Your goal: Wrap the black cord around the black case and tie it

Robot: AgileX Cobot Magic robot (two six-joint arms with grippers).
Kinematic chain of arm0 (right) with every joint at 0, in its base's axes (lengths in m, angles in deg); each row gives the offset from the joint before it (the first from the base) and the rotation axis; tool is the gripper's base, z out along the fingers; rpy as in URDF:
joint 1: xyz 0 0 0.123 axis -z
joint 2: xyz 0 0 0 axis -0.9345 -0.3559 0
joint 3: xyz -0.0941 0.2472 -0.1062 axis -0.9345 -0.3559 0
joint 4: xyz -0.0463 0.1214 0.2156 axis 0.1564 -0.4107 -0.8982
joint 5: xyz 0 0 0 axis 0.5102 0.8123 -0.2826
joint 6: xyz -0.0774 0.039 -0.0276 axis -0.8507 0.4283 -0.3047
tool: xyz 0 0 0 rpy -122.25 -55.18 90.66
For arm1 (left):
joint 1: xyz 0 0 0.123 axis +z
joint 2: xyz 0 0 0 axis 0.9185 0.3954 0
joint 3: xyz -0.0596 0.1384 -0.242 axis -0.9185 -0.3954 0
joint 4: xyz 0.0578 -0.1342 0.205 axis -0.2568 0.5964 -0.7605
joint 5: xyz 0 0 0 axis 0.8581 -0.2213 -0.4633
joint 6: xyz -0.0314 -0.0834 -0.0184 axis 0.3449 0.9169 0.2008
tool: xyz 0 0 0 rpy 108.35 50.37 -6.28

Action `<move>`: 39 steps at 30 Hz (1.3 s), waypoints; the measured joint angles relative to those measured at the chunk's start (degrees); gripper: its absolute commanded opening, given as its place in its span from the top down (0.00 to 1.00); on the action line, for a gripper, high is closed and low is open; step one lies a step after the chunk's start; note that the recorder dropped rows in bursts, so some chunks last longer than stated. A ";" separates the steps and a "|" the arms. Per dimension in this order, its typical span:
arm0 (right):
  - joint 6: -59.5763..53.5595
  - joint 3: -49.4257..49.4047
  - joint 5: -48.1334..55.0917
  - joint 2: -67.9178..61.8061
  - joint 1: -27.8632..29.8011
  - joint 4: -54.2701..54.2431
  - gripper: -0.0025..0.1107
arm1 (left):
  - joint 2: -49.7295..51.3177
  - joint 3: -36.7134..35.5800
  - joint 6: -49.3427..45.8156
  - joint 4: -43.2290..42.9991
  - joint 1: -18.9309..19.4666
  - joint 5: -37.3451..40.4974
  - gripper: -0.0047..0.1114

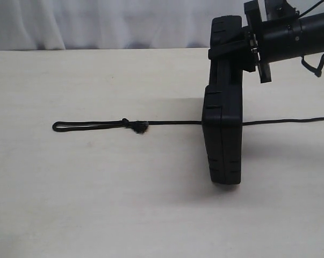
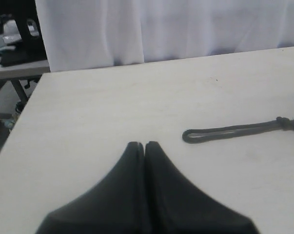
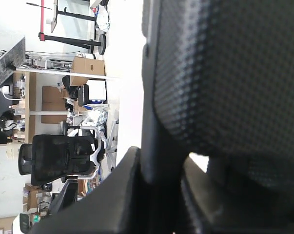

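The black case (image 1: 223, 129) stands upright on its narrow edge on the pale table, right of centre. My right gripper (image 1: 231, 51) is shut on the case's top end; in the right wrist view the textured case (image 3: 225, 73) fills the right part of the frame, with a bar of it pinched in the gripper (image 3: 164, 165). The black cord (image 1: 97, 124) lies straight across the table, its loop and knot left of the case. It is hidden where it meets the case and comes out on the right. My left gripper (image 2: 144, 145) is shut and empty, hovering near the cord's loop (image 2: 190, 135).
A white curtain (image 1: 97, 21) hangs behind the table's far edge. The table's side edge (image 2: 25, 102) shows in the left wrist view, with dark equipment (image 2: 20, 44) beyond it. An office chair (image 3: 59, 161) and shelves appear far behind the case.
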 measured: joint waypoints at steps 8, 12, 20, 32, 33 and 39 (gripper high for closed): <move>0.00 0.00 0.00 0.00 0.00 0.00 0.94 | 0.00 -0.03 4.20 10.87 0.00 -22.59 0.96; 0.00 0.00 0.00 0.00 0.00 -0.10 0.94 | 0.00 -0.03 12.81 13.52 0.00 -39.24 0.96; 0.00 0.00 0.00 0.00 0.00 -0.10 0.94 | 11.02 10.28 43.82 -21.07 0.00 -50.68 0.96; -0.10 0.00 0.00 0.00 0.00 -0.10 0.94 | 77.31 36.82 40.89 -62.81 -12.24 -87.71 0.96; -0.10 0.00 0.00 0.00 0.00 -0.10 0.94 | 79.55 37.68 37.49 -62.87 -14.38 -87.84 0.96; -0.10 0.00 0.00 0.00 0.00 -0.10 0.94 | 98.13 50.04 22.73 -59.00 -30.22 -82.66 0.96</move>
